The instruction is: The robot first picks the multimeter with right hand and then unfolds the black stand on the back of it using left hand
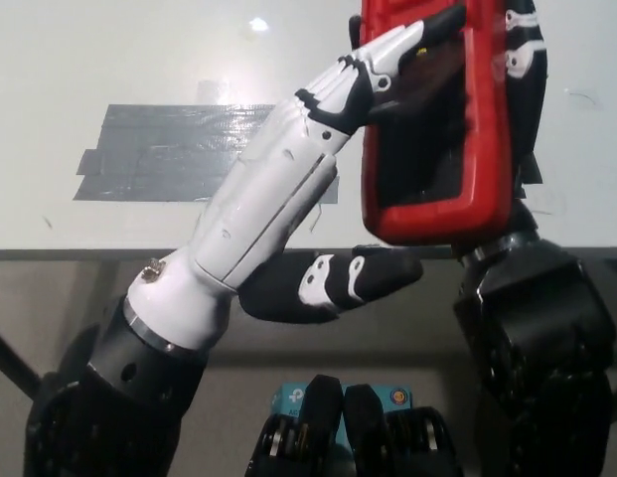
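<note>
Grey tape patch (159, 149) on the white table (89, 60) at far left. Left hand (288, 189) reaches up-right, fingertips (402, 45) hooked on the black stand (422, 109), holding nothing. Multimeter (487, 119) held upright above the table edge, back toward the camera: red rigid shell, black panel. Probably light, hard and a bit slick; best pried at the stand's free edge. Right hand (522, 99) wraps around it from behind.
</note>
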`<act>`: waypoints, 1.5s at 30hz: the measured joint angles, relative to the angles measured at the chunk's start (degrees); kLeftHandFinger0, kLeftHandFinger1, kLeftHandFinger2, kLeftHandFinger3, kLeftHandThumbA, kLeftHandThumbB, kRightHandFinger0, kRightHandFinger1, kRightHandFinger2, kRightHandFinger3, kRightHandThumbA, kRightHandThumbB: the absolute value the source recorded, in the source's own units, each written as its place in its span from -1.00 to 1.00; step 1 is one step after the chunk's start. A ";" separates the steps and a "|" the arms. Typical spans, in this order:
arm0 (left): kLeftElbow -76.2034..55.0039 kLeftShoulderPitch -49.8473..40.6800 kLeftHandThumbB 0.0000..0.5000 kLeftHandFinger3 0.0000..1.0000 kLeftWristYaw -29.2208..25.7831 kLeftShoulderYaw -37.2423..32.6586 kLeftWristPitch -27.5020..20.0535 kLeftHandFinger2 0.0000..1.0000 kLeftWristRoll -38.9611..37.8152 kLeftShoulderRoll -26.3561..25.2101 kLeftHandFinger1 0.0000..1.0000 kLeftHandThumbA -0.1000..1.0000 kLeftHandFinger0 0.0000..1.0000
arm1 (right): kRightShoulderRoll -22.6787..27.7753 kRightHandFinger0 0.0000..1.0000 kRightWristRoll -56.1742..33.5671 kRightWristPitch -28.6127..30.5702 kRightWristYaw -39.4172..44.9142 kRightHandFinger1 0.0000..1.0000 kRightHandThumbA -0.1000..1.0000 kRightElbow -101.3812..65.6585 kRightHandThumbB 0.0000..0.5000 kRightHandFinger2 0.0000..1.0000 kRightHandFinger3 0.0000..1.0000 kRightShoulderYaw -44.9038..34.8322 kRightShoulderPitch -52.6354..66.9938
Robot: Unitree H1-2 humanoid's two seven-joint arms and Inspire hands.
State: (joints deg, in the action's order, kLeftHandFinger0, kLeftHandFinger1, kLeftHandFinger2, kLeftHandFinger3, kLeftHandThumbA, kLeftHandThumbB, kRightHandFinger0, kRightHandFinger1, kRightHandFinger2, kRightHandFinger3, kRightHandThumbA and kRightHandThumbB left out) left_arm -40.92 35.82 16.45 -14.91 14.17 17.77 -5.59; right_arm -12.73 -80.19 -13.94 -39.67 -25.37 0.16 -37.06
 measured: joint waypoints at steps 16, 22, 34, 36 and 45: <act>5.52 -6.91 0.49 1.00 -9.44 -2.29 -13.46 1.00 13.45 5.15 1.00 1.00 1.00 | -5.69 -1.00 8.49 1.63 -8.30 -0.28 -0.94 1.16 -1.00 0.28 0.93 -3.57 -7.43; 8.50 -9.04 0.43 1.00 -13.49 -4.80 -17.93 1.00 20.00 5.79 1.00 1.00 1.00 | -5.66 -1.00 7.93 5.57 -9.40 -0.62 -1.00 3.07 -0.88 0.15 1.00 -4.78 -9.10; 13.77 -11.40 0.58 1.00 -22.13 -8.24 -24.06 1.00 34.38 5.66 1.00 1.00 1.00 | -6.08 -1.00 7.42 14.15 -11.42 -0.73 -1.00 6.03 -0.96 0.04 1.00 -10.47 -16.52; 13.96 -12.07 0.56 1.00 -22.47 -8.66 -24.98 1.00 36.55 5.55 1.00 1.00 1.00 | -6.69 -1.00 7.40 15.55 -11.24 -0.71 -1.00 6.02 -0.91 0.06 1.00 -10.44 -18.73; 13.51 -12.53 0.59 1.00 -24.48 -7.28 -28.03 1.00 39.10 4.87 1.00 1.00 1.00 | -7.25 -1.00 7.14 17.75 -10.50 -0.45 -1.00 5.77 -0.70 0.35 1.00 -10.99 -19.47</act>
State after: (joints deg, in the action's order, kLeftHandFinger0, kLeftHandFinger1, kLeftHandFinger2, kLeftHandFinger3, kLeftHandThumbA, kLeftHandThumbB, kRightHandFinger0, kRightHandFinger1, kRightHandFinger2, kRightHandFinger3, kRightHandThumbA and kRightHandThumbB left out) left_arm -27.41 23.29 -8.02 -22.19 -13.87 56.87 -0.73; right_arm -19.98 -73.05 3.81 -50.17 -19.60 -10.83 -56.53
